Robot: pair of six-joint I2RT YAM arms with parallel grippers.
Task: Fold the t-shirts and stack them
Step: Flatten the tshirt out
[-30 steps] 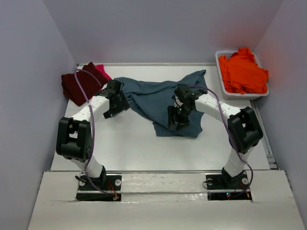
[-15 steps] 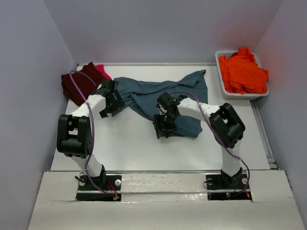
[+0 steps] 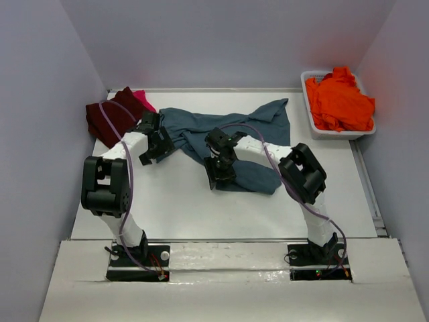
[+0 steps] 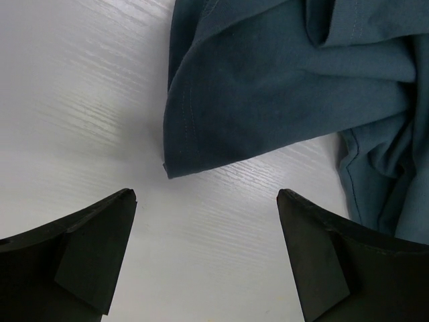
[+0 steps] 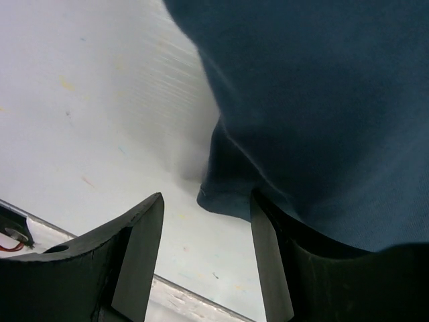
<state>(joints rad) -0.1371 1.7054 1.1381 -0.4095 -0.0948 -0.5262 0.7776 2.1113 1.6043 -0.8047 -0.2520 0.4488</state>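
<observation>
Spreading step, fold not yet begun: the slate teal-blue shirt (image 3: 201,131) lies rumpled mid-way across the table (image 3: 174,201), your left gripper (image 4: 204,201) spread just short of a hemmed corner and your right gripper (image 5: 204,201) spread at the near corner, so next you would close on both corners and draw the cloth flat.

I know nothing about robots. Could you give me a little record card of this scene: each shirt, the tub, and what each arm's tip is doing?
teal-blue shirt: rumpled, unfolded, mid-table
maroon shirt: folded, far left corner
pink shirt: peeking out behind the maroon one
orange shirts: heaped in the white tub, far right
left end effector: open, over bare table beside a teal hem corner
right end effector: open, teal shirt's near corner between its fingers
</observation>
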